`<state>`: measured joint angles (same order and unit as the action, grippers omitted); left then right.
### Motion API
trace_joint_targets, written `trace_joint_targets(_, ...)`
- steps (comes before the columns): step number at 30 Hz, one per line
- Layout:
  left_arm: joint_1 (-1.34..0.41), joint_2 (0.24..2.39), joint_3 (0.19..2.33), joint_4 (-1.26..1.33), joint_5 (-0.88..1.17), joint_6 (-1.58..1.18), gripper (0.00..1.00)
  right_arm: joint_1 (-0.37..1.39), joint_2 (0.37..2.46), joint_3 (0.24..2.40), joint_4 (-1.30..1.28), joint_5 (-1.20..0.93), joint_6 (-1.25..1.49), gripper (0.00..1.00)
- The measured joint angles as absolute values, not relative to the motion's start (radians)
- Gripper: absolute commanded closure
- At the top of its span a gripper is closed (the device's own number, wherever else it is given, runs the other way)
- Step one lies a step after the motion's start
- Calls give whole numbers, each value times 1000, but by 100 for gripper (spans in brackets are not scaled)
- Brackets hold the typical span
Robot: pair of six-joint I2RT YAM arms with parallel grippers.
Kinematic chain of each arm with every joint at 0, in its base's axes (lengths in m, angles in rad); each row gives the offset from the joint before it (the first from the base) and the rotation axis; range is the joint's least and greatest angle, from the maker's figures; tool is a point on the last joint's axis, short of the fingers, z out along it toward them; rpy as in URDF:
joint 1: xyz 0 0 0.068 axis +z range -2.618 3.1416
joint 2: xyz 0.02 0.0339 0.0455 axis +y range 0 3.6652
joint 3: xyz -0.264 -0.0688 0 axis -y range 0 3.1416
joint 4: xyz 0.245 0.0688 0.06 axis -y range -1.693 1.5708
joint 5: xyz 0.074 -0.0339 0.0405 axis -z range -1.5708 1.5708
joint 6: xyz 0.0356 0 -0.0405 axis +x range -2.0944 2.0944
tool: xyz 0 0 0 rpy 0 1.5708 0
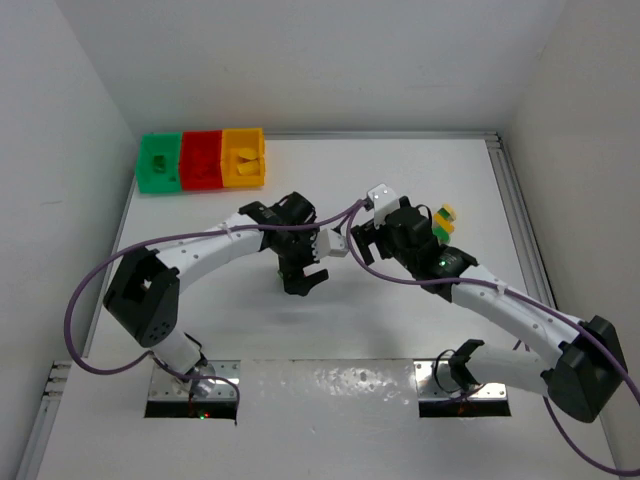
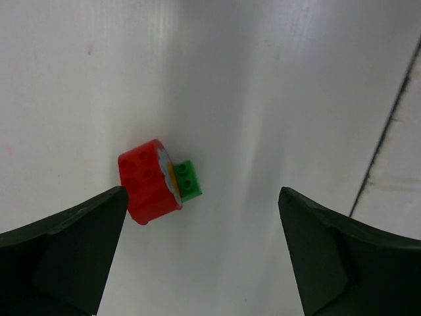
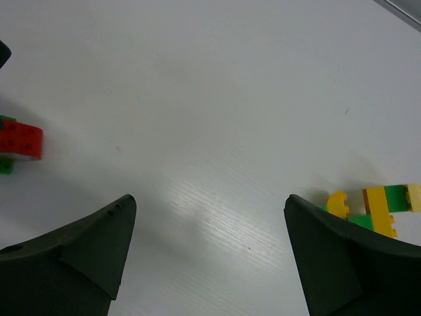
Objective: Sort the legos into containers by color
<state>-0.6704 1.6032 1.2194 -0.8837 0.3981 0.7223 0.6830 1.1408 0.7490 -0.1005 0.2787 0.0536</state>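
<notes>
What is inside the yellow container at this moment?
Inside the yellow container lie a few yellow legos. Their exact number and shapes are too small to tell, and its near wall may hide part of the floor.

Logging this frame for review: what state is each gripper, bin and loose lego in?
Left gripper: fingers open, empty.
Right gripper: fingers open, empty.
Red lego: on the table below the left gripper, green lego touching it.
Yellow-green cluster: loose on the table, unsorted.
Green bin: holds a green piece.
Red bin: contents unclear.
Yellow bin: holds yellow pieces.
</notes>
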Motion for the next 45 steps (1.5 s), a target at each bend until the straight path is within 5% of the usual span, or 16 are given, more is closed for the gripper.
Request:
trace_joint_targets(7,-682,1621,1137,-686,208,613,11,683,1089,729,-117,331,93,8)
trace_joint_targets(24,-666,1637,1036,-607,102,596,13,683,1021,677,-136,347,106,9)
trace_joint_targets(31,-666,1651,1036,-566,91,593,41,683,1020,677,-136,337,104,9)
trace_joint_targets(38,-666,1680,1043,-596,141,595,47,683,993,677,-132,358,77,9)
trace_joint_targets(39,-666,1690,1046,-602,145,593,57,683,989,677,-129,362,72,9)
trace_joint_targets(40,-666,1701,1048,-604,147,588,87,683,986,677,-126,366,68,9)
trace_joint_targets(41,-666,1710,1050,-604,150,582,98,683,986,677,-122,368,63,9)
trace_joint_targets(45,-665,1727,1080,-611,162,559,100,683,986,677,-113,366,56,9)
